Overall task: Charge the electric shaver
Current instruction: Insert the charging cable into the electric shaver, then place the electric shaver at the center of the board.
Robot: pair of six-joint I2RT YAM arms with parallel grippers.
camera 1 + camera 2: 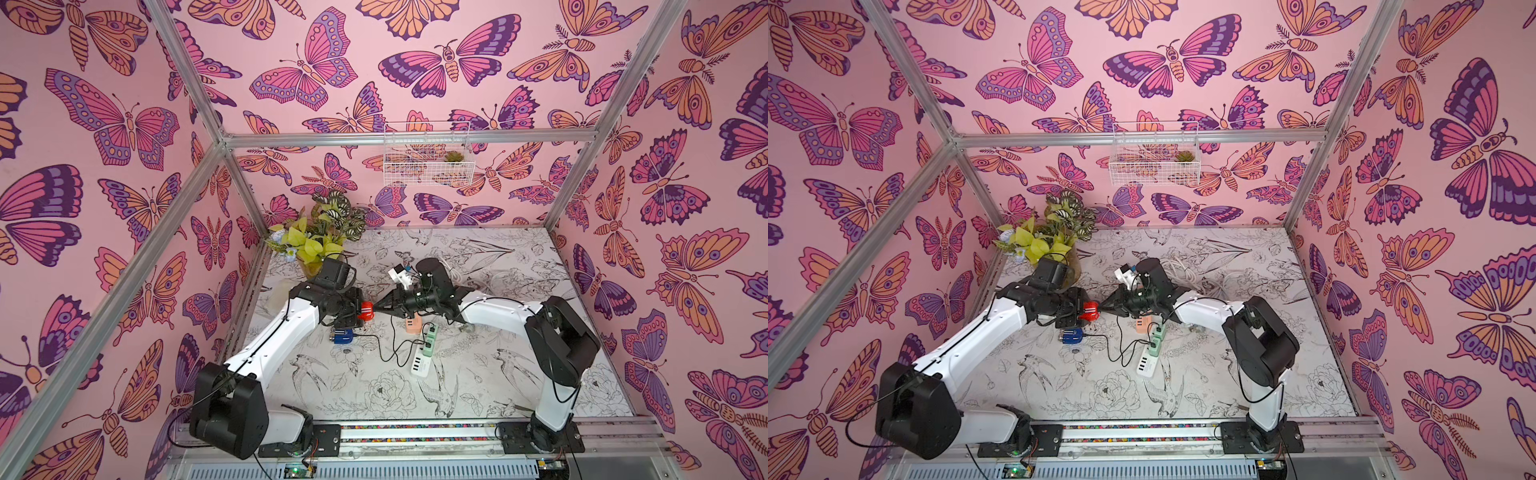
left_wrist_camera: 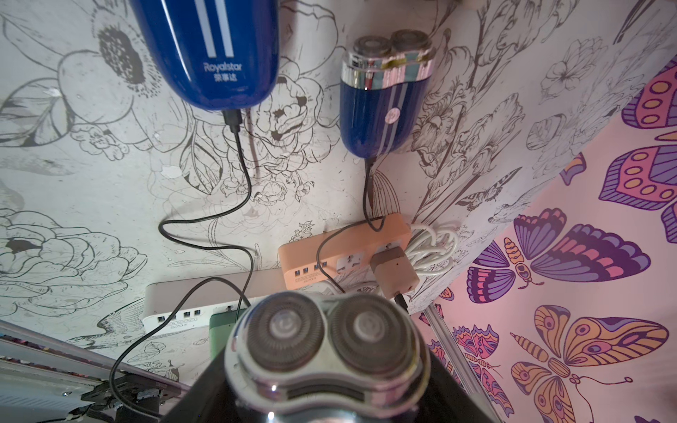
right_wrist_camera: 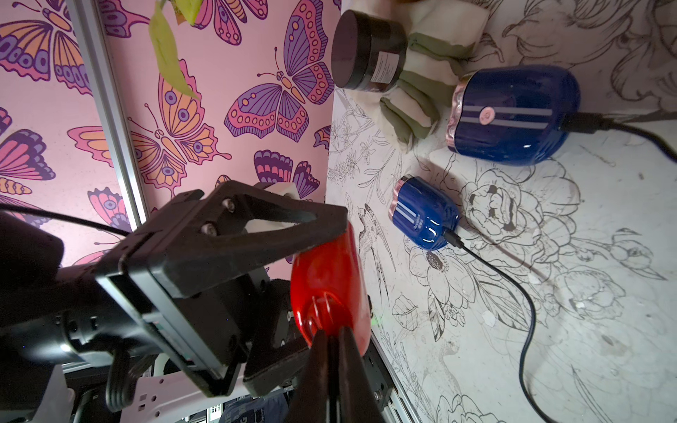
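black cables (image 2: pixel 233 119) and power strips (image 1: pixel 420 362) clutter the table (image 1: pixel 374 399) centre. the table's front strip lies open. a plant (image 1: pixel 316 241) blocks the far-left corner.

Both top views: high, frontal, steeply down, whole surface (image 1: pixel 519 386). Wrist views: close behind own end effector, left end effector (image 1: pixel 365 311) opposing right end effector (image 1: pixel 376 307); share red shaver (image 3: pixel 329 293) between, blue shaver (image 2: pixel 381 110) beyond.
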